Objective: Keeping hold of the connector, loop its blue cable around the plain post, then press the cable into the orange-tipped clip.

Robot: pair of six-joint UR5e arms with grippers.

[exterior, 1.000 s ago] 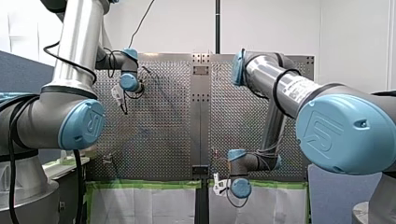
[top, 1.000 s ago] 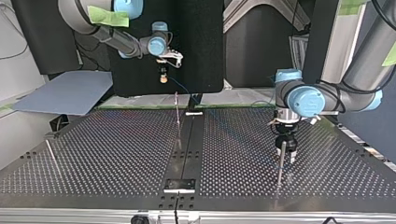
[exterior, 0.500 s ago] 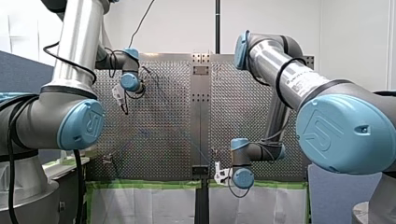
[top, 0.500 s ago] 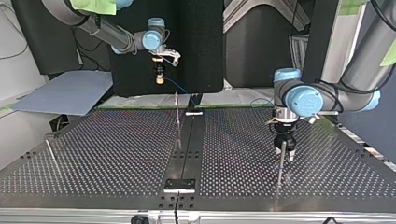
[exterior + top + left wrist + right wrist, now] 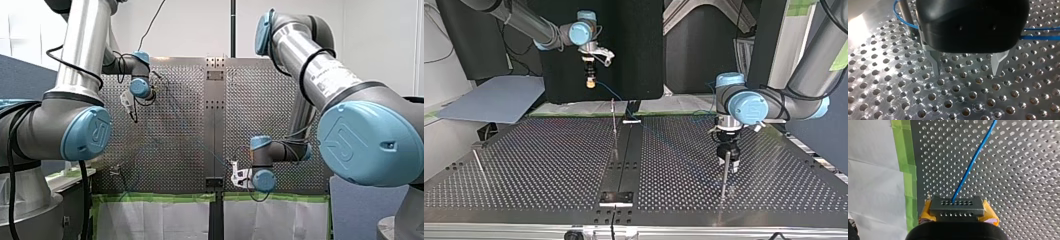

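Note:
In the right wrist view my right gripper [image 5: 958, 213] is shut on a dark connector [image 5: 957, 205], its yellow pads [image 5: 989, 215] on either side. The blue cable [image 5: 971, 162] runs ahead from it over the perforated plate. The top view has that gripper [image 5: 589, 80] raised at the back left, the cable [image 5: 616, 97] trailing down toward the plate. My left gripper [image 5: 966, 72] stands open just above the plate, nothing between its metal fingers [image 5: 935, 65]. Beside it is a plain post [image 5: 904, 12] with the cable [image 5: 901, 21] curving around it. In the top view this post [image 5: 724, 175] stands in front of my left gripper [image 5: 728, 164].
A thin upright rod [image 5: 614, 122] stands near the plate's middle seam at the back, another rod [image 5: 479, 164] near the top view's left edge. Green tape [image 5: 908, 177] and white sheeting border the plate's edge under my right gripper.
My right gripper has carried the connector up and toward the top view's left; in the front view it went right and slightly up. My left gripper has barely moved.

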